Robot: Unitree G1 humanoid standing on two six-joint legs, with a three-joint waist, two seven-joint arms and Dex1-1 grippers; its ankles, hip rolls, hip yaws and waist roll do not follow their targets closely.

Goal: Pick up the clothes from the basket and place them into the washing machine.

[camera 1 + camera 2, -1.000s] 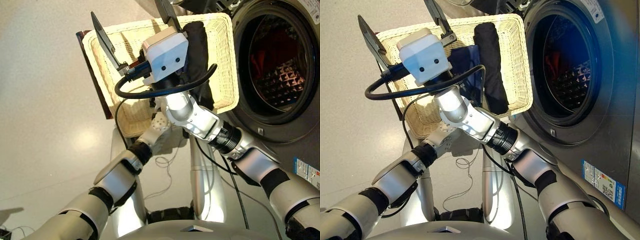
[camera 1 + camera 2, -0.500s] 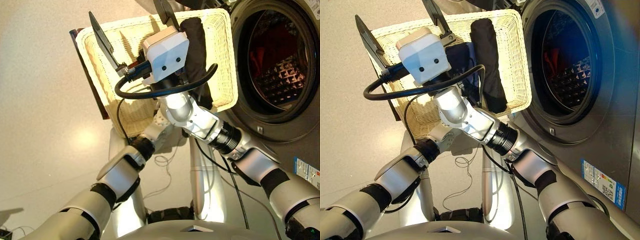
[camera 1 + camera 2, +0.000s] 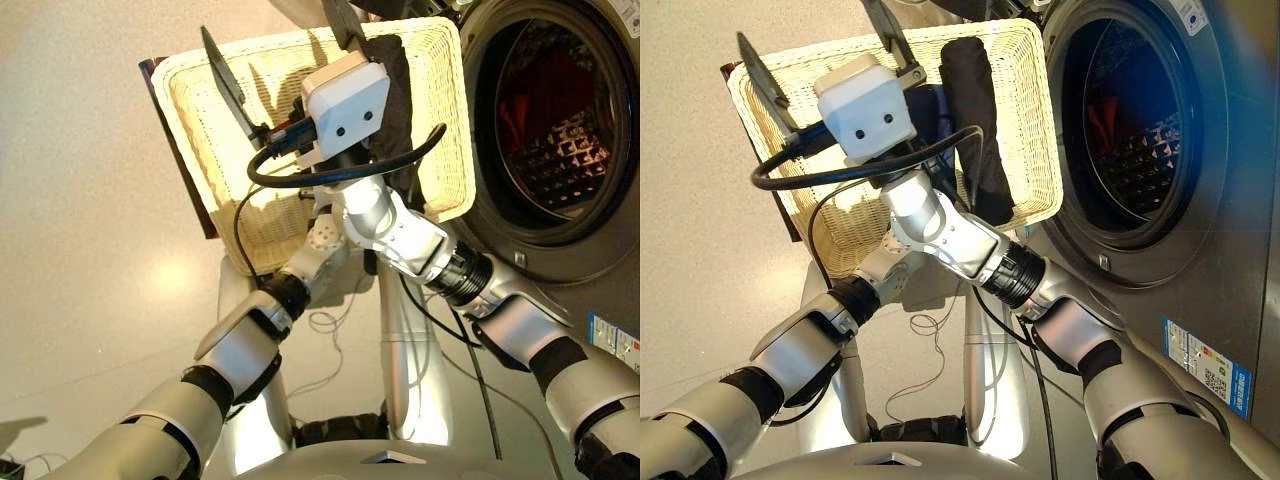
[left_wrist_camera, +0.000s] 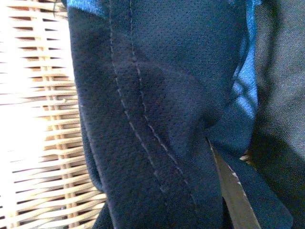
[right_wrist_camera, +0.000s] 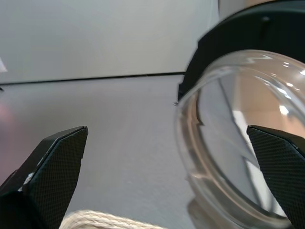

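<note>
The cream wicker basket (image 3: 190,110) stands on a dark red-brown stand left of the washing machine (image 3: 560,255). A black garment (image 3: 400,90) lies along its right side, with a navy one (image 3: 930,105) beside it. A coral-red garment (image 3: 520,115) lies inside the drum. My right gripper (image 3: 285,50) hangs open and empty above the basket, and the right wrist view shows its fingers (image 5: 57,157) wide apart beside the glass door (image 5: 238,157). My left arm (image 3: 250,340) reaches under the right arm into the basket, so its gripper is hidden. The left wrist view is filled by navy cloth (image 4: 152,119) against wicker (image 4: 38,119).
The porthole door stands open beyond the basket's far right corner. A black cable (image 3: 330,175) loops around my right wrist. A thin wire (image 3: 325,325) trails on the floor near my body. A label (image 3: 612,340) sits on the machine's front.
My right gripper has shifted a little to the right, toward the machine, still open. My left arm has pushed further in under the right arm.
</note>
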